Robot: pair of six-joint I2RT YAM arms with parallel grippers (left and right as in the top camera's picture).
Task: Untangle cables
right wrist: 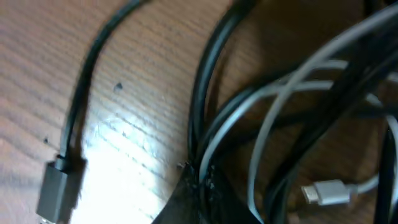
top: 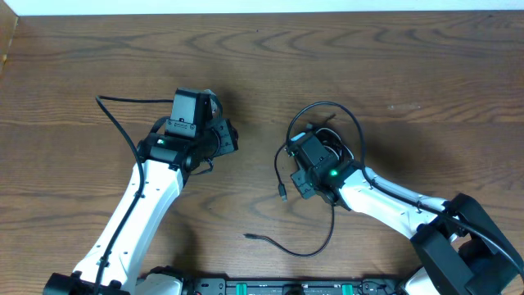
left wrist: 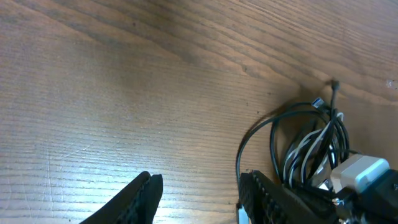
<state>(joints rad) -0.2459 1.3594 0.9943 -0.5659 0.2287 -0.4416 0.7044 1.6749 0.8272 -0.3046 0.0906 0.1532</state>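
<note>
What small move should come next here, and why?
Probably lift the right gripper slightly and draw its pinched black and white cables away from the other loops. The jaws look shut on them where the strands converge, the white one threads through black loops, and the left gripper hangs open and empty.
</note>
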